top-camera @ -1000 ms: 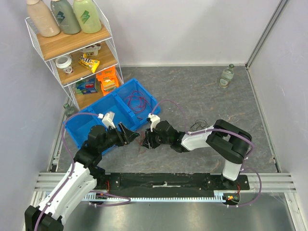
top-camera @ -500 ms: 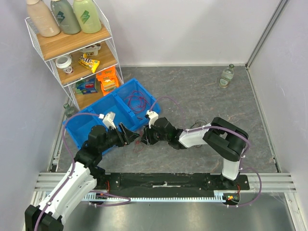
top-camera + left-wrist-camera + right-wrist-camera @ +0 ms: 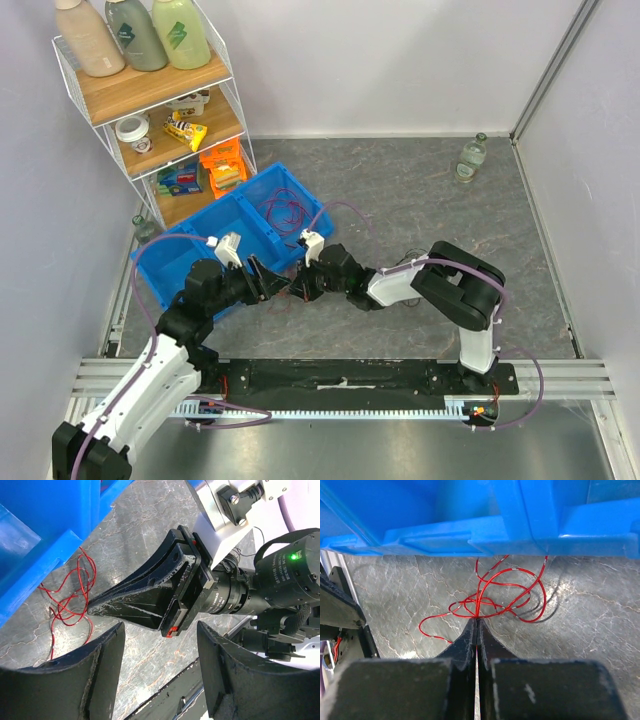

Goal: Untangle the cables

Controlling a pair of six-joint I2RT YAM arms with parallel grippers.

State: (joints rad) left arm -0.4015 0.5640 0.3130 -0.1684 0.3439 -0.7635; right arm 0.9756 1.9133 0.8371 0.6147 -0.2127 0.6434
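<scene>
since the earlier frame the right hand [image 3: 298, 286] has slid left and a little up toward the blue bin [image 3: 176, 268], and its fingers have come together. in the right wrist view those fingers [image 3: 464, 642] meet in a thin line at lower centre. the strands of the red cable [image 3: 479, 600] gather exactly at their tips, so the hand looks clamped on that cable. its loops spread over the grey marbled surface [image 3: 600, 610] in the middle of that frame, just below the bin's rim along the top. in the left wrist view the same cable lies at centre left, beside the bin's wall, right at the right hand's tips. in the overhead view the left hand [image 3: 272, 283] sits just left of the right one. its fingers [image 3: 107, 655] are apart and hold nothing, and the right hand's closed fingers appear between them. a second bunch of cables [image 3: 285, 210], reddish-purple, lies inside the bin's right compartment, above both hands.
</scene>
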